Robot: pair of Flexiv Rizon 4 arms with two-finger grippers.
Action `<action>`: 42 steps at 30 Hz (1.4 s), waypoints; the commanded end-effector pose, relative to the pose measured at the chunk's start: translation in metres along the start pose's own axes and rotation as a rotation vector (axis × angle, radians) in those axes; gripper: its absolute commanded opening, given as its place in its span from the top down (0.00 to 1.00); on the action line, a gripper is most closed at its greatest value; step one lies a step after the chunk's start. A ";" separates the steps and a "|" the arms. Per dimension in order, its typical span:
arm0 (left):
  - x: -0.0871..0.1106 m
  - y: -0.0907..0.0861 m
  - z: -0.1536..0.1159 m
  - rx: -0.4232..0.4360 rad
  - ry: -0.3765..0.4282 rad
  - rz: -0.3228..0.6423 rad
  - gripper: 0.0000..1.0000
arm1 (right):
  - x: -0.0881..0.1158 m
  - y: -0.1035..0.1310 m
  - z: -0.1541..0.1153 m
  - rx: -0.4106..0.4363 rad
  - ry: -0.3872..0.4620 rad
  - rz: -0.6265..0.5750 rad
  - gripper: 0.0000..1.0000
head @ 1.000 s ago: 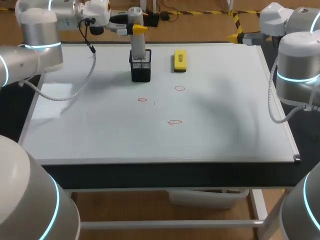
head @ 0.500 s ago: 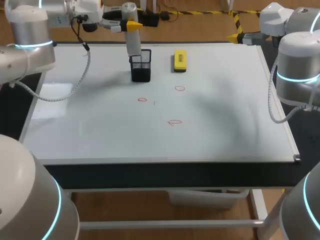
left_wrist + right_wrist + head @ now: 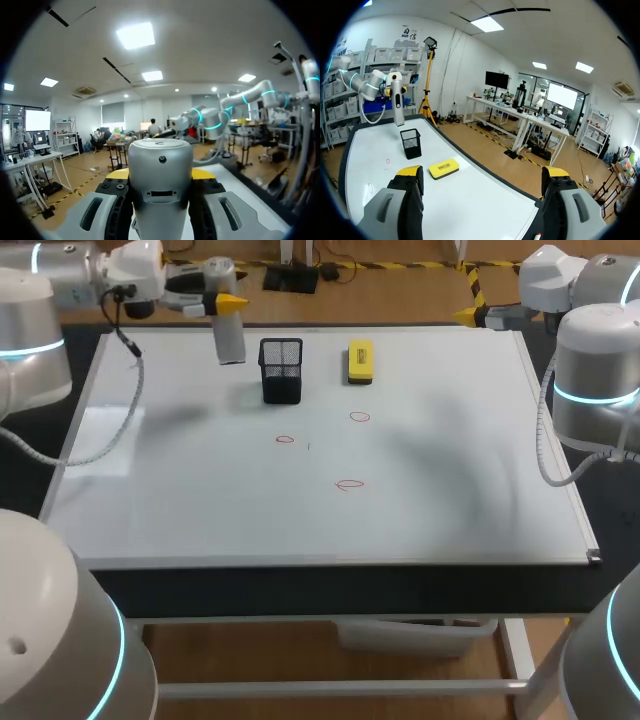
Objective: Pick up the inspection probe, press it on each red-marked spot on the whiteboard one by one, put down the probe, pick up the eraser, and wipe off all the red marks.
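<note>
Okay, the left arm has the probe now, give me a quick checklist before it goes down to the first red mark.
1. Grip: ok. The left gripper is shut on the probe, a finger on each side in the left wrist view.
2. Probe clear of the mesh holder: ok, it hangs beside it.
3. Red marks uncovered: ok, all three show.
4. Eraser off the path: ok, it lies beyond the holder.
5. Right gripper out of the way: ok, open, off to the side.
6. Probe tip alignment: cannot tell.

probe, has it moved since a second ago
Yes: the probe, in the left gripper, came out of the black holder and now hangs left of it.
</note>
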State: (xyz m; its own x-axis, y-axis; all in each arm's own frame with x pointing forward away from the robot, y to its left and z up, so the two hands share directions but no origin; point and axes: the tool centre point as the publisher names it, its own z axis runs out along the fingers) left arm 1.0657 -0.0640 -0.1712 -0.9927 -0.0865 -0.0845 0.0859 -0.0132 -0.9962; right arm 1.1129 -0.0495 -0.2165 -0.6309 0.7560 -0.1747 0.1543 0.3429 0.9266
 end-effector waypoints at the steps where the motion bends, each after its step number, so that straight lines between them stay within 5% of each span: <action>1: 0.016 0.003 -0.018 -0.008 -0.091 0.013 1.00 | 0.000 0.000 0.000 0.003 0.001 0.000 0.00; 21: 0.017 0.046 -0.061 -0.019 -0.157 -0.035 1.00 | 0.000 0.000 0.000 0.003 0.001 0.000 0.00; 42: 0.017 0.049 -0.065 -0.048 -0.192 -0.050 1.00 | 0.000 0.000 0.000 0.003 0.001 0.000 0.00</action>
State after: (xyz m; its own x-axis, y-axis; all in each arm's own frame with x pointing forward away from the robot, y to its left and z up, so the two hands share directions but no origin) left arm 1.0484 -0.0012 -0.2240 -0.9613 -0.2737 -0.0327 0.0275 0.0228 -0.9994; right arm 1.1129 -0.0495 -0.2165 -0.6308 0.7560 -0.1747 0.1543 0.3429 0.9266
